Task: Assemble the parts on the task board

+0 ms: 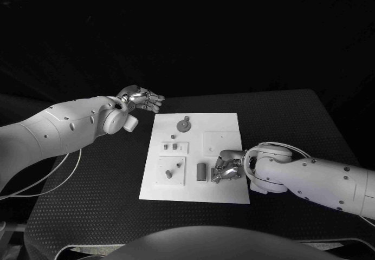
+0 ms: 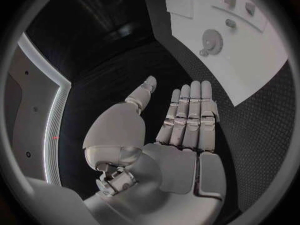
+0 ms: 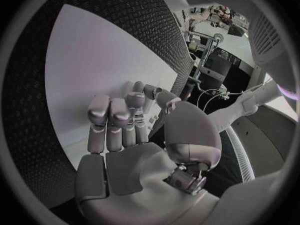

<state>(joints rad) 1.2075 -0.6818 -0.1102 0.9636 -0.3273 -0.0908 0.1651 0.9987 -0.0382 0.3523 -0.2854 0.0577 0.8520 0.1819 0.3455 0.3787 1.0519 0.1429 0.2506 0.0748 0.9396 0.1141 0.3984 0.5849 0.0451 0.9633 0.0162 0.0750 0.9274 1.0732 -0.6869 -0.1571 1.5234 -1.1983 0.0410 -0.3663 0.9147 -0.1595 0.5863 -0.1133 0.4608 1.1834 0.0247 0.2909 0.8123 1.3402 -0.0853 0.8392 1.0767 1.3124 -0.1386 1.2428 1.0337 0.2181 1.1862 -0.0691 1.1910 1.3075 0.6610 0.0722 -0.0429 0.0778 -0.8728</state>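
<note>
A: From the head view, the task board [image 1: 195,187] is lying flat in the middle of the table [image 1: 297,119], and the right robot hand [image 1: 227,166] is working over its near right part, fingers curling down beside a small upright part [image 1: 201,172].

B: Is it holding something?

A: I cannot tell; the fingers are hiding whatever is under them. The left robot hand [image 1: 141,99] is hovering off the board's far left corner, probably keeping clear so the right one has room.

B: And the round part [image 1: 183,125] on the far side?

A: It is sitting untouched on the board, well apart from both hands.

B: Moving to the left wrist view?

A: The left robot hand [image 2: 181,120] is showing its fingers straight and side by side, thumb apart, gripping nothing, over bare table beside the board [image 2: 250,70].

B: Right wrist view?

A: The right robot hand [image 3: 134,130] is bending its fingers toward the white board [image 3: 94,60]; any part between them is hidden.
</note>
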